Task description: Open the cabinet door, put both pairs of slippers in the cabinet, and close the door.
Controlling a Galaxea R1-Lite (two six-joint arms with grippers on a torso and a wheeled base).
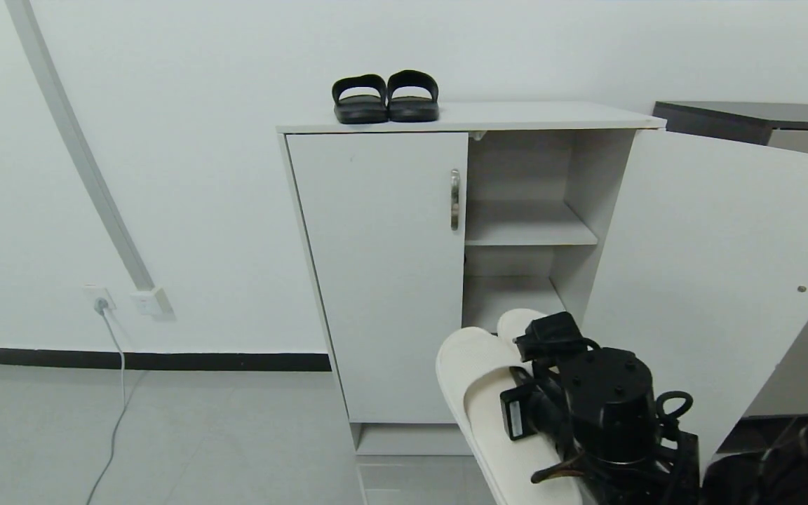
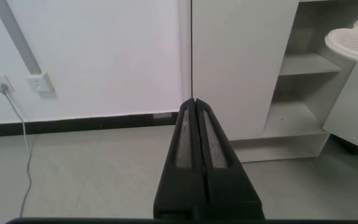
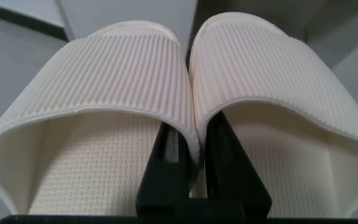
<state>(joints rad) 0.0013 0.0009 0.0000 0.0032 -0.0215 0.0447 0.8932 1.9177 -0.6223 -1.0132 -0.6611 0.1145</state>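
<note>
A pair of white slippers (image 1: pixel 477 372) hangs in the air just in front of the open right half of the white cabinet (image 1: pixel 390 280), held side by side. My right gripper (image 3: pixel 191 165) is shut on the slippers' (image 3: pixel 129 81) two inner walls, one finger inside each slipper. A pair of black slippers (image 1: pixel 385 97) sits on the cabinet top at its left. The right door (image 1: pixel 712 280) is swung wide open; the left door (image 1: pixel 383 273) with its metal handle (image 1: pixel 454 200) is closed. My left gripper (image 2: pixel 194 140) is shut and empty, low and left of the cabinet (image 2: pixel 241 68).
Inside the open half are two bare shelves (image 1: pixel 527 228). A dark grey cabinet (image 1: pixel 762 119) stands behind the open door. A wall socket with a grey cable (image 1: pixel 116 379) is at the left, above bare tiled floor (image 1: pixel 165 435).
</note>
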